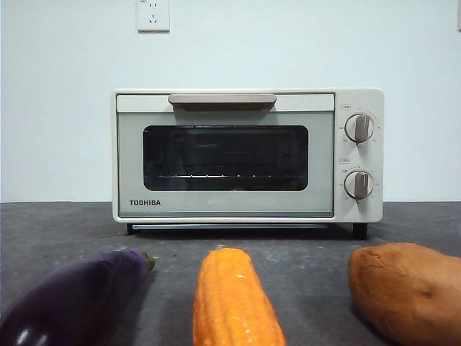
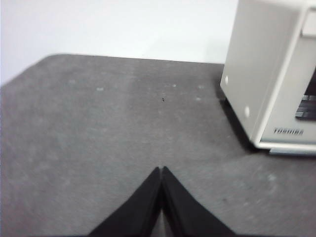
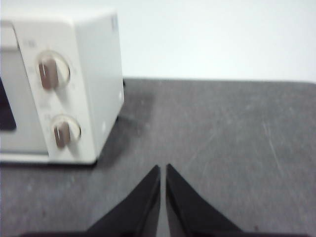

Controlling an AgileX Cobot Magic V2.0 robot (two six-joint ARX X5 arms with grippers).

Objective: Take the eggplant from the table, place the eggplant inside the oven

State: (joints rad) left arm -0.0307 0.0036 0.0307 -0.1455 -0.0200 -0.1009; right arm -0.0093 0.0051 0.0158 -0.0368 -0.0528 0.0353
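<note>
The long glossy dark-purple eggplant [image 1: 72, 299] lies on the dark grey matte counter [image 1: 317, 249], in front of the cream-white boxy oven [image 1: 247, 155], whose door is seen closed. An orange-yellow corn cob [image 1: 234, 303] lies just beside it and could be nudged. Both the left end effector [image 2: 162, 170] and the right end effector [image 3: 163, 168] are pressed together, empty.
</note>
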